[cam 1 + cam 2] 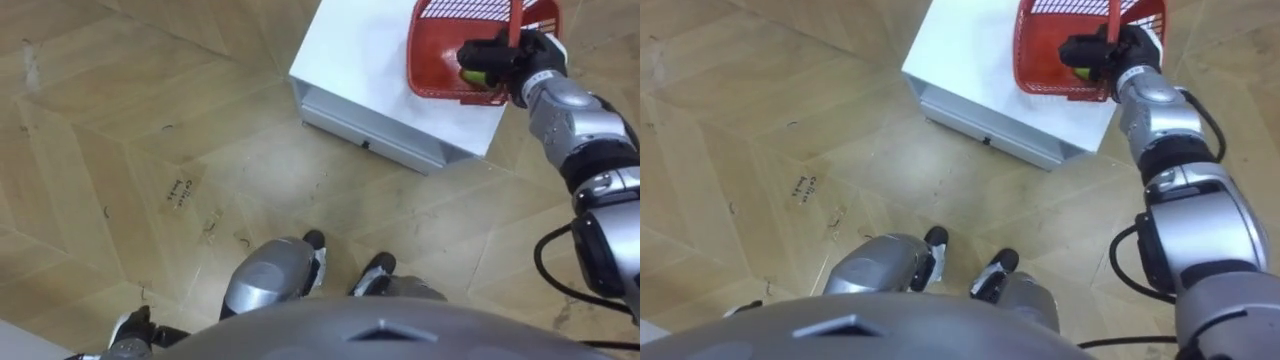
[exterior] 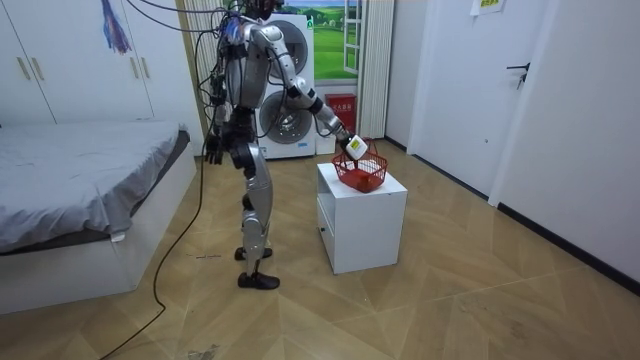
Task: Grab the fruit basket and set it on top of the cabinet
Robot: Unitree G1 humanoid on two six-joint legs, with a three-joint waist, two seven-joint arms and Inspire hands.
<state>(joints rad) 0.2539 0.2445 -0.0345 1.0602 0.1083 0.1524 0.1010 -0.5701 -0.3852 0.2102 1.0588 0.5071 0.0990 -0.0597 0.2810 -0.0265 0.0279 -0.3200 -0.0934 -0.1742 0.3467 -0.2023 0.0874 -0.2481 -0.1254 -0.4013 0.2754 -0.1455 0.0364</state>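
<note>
The right hand (image 1: pixel 497 60) is clenching round the handle of the basket (image 1: pixel 440 50), probably to lift it level. Under those fingers it is sitting on the cabinet (image 1: pixel 350 60). The left hand (image 2: pixel 213 152) is hanging idle; its grip is open.

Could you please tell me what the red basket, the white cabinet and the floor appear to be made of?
Basket: probably moulded plastic, glossy red, with a fine open lattice in its walls.
Cabinet: likely painted or laminated board, smooth matte white, with crisp flat panels.
Floor: wood or wood-look laminate, with grained planks in a herringbone pattern and a slight sheen.
</note>
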